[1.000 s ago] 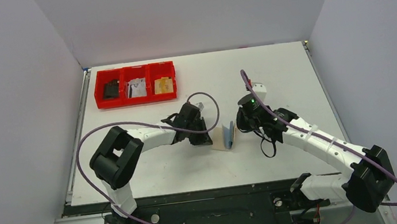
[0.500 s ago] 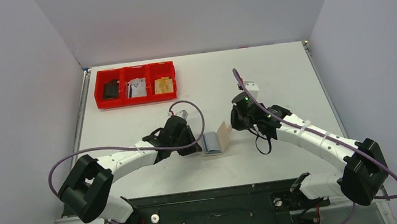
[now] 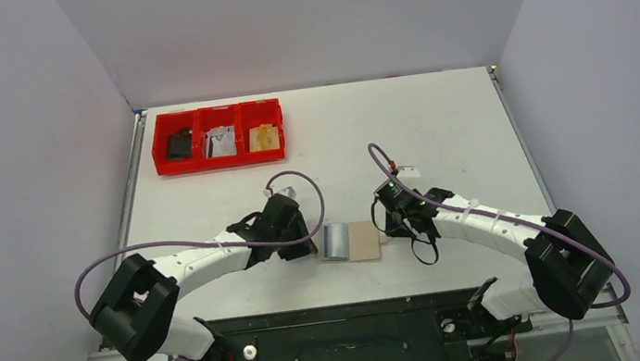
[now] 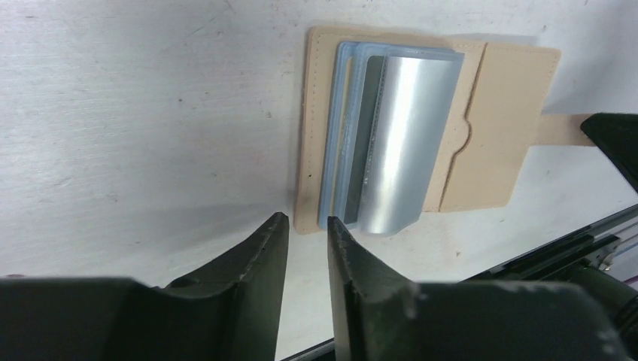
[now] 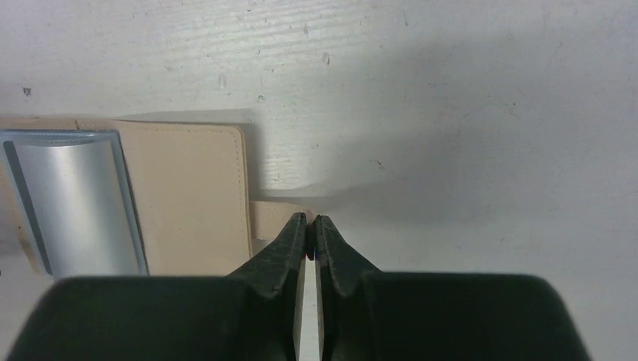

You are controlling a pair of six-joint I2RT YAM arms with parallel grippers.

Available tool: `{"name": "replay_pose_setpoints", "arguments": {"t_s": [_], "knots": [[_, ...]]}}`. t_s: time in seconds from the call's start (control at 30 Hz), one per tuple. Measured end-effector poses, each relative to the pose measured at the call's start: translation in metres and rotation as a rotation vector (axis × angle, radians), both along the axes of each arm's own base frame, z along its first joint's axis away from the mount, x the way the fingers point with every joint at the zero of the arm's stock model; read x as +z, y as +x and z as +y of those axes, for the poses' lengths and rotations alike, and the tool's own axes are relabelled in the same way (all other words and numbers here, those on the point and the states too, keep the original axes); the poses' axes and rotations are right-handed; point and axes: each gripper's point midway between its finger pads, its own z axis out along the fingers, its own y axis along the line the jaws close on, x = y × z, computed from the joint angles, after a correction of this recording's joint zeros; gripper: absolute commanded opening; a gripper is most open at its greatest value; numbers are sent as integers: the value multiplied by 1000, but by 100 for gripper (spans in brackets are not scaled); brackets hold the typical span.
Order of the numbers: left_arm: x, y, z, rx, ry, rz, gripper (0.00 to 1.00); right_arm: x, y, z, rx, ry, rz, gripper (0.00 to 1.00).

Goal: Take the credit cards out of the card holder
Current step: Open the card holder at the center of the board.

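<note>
- Pale blue-grey glossy plastic card sleeves: inside the open, flat tan stitched card holder, corner just ahead of the left gripper tips.
- Left jaws: slightly apart, nothing between them.
- Right gripper: jaws pinched together on the holder's tan tab.
- Holder lies flat on the white table.

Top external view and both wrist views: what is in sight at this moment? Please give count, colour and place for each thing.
table: one, white, under everything
red tray: one, three compartments, far left of the table
dark item: one, left compartment
whitish item: one, middle compartment
yellowish item: one, right compartment
card holder: one, tan, lying open and flat between the grippers
plastic card sleeves: several stacked, clear with pale blue edges, inside the open holder
arms: two, white and black, with purple cables
left gripper: black, slightly open at the sleeves' edge, holding nothing
right gripper: black, shut on the holder's tab
</note>
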Motion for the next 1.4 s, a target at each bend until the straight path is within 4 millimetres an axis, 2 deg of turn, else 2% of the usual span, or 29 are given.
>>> {"name": "replay_pose_setpoints", "arguments": {"t_s": [0.07, 0.2, 0.3, 0.43, 0.53, 0.6, 0.67, 0.73, 0.8, 0.93, 1.07, 1.27, 1.4], "knots": [[1, -2, 3, 0, 10, 2, 30, 0, 0, 1, -4, 7, 2, 32], [10, -1, 9, 11, 19, -23, 33, 4, 4, 5, -4, 24, -12, 47], [18, 0, 13, 16, 27, -43, 33, 15, 10, 11, 3, 35, -35, 49], [27, 5, 15, 22, 32, -63, 33, 49, 22, 23, 12, 37, -110, 52], [30, 10, 24, 50, 35, -67, 33, 86, 30, 44, 43, 58, -197, 55], [33, 16, 32, 81, 38, -68, 33, 103, 30, 60, 70, 82, -234, 57], [37, 22, 41, 114, 35, -73, 33, 112, 27, 76, 103, 97, -250, 59], [40, 28, 49, 142, 31, -81, 33, 108, 24, 90, 134, 91, -239, 63], [44, 32, 55, 164, 27, -89, 33, 94, 22, 104, 161, 66, -207, 66], [50, 35, 60, 177, 20, -105, 33, 47, 12, 121, 213, -17, -107, 68], [52, 34, 60, 175, 12, -108, 33, 15, 5, 125, 235, -73, -38, 70], [49, 31, 62, 170, 15, -93, 32, -1, 4, 127, 238, -100, -10, 68], [49, 30, 61, 165, 12, -91, 32, -6, 5, 128, 238, -104, -6, 60]]}}
